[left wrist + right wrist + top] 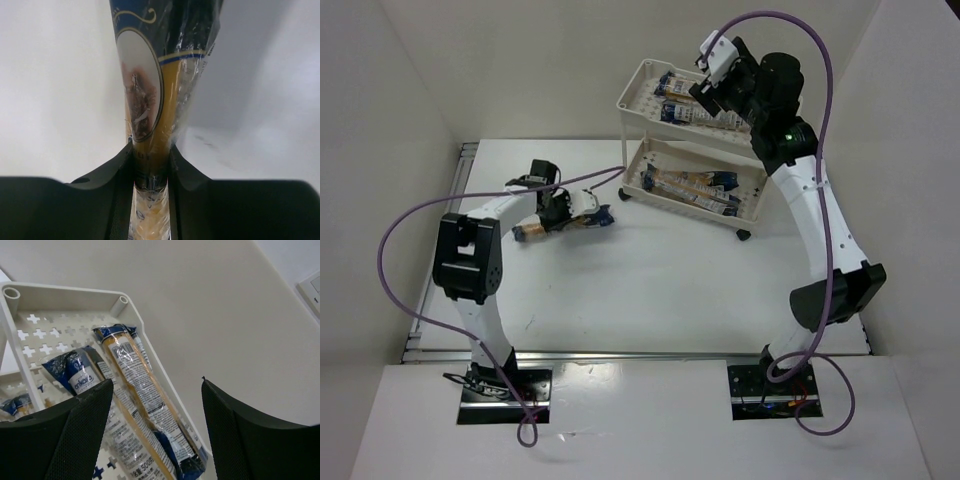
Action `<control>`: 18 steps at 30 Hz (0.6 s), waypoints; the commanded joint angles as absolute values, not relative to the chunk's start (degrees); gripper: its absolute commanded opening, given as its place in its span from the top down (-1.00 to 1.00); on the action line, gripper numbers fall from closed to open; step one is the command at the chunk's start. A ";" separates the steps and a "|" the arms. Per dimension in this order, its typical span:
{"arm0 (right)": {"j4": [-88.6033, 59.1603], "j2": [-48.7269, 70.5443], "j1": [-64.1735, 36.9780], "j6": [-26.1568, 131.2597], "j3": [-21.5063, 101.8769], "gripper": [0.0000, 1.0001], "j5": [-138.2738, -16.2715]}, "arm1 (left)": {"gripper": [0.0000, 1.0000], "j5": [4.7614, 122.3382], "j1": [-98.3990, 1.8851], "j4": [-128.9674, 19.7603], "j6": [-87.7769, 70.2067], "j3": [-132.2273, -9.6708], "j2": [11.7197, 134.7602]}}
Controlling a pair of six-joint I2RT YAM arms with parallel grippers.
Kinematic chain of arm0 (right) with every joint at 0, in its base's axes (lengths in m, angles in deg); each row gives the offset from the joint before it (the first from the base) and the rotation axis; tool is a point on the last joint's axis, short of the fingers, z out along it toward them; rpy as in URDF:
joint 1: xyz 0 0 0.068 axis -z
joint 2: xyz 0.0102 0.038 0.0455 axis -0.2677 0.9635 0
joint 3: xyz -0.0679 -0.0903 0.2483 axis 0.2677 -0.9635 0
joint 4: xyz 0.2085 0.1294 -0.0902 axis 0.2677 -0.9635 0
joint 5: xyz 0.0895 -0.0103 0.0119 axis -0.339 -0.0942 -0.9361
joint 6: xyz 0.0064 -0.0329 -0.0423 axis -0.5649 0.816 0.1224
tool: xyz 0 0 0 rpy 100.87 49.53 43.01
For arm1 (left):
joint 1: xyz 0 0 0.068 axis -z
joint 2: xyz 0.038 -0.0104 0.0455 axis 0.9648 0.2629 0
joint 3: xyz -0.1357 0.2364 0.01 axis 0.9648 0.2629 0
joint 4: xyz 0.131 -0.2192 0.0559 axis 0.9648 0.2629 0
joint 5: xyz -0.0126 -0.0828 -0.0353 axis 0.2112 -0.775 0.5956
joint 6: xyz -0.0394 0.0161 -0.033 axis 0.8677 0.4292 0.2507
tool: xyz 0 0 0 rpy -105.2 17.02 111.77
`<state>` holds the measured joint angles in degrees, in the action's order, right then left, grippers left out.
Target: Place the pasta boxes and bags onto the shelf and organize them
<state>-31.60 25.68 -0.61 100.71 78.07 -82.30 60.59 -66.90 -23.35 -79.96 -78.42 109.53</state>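
Observation:
The cream shelf [632, 112] stands at the back right. Two spaghetti packets [688, 110] lie on its top tray and two more [695, 187] on its lower tray. My left gripper [556, 211] is shut on a fifth packet [582, 218], held just above the table left of the shelf; the left wrist view shows that packet [150, 100] clamped between my fingers [117, 180]. My right gripper [707, 92] is open and empty above the top tray. In the right wrist view the two top packets [142, 390] lie below my spread fingers [80, 435], inside the tray rim [70, 290].
White walls close the table in at the back and sides. A purple cable [410, 215] loops out to the left of the left arm, another [825, 90] arcs over the right arm. The shelf's dark wheel [744, 234] stands at its near right corner.

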 commanded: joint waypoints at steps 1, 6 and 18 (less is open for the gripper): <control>-26.69 20.02 -1.08 97.78 75.57 -0.52 -82.20 | 1.00 52.73 -63.70 -20.33 -66.78 -72.11 101.23; -24.85 15.00 -1.08 96.63 71.52 -0.52 -82.73 | 1.00 59.85 -57.45 -21.39 -60.98 -65.84 91.28; -19.31 1.90 -1.08 97.25 59.65 -0.52 -79.30 | 1.00 74.87 -47.02 -18.05 -68.34 -70.23 67.90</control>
<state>-24.43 4.39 -0.63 97.98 60.40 -80.70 70.71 -52.39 -15.55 -64.00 -65.06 75.11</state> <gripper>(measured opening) 0.764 0.339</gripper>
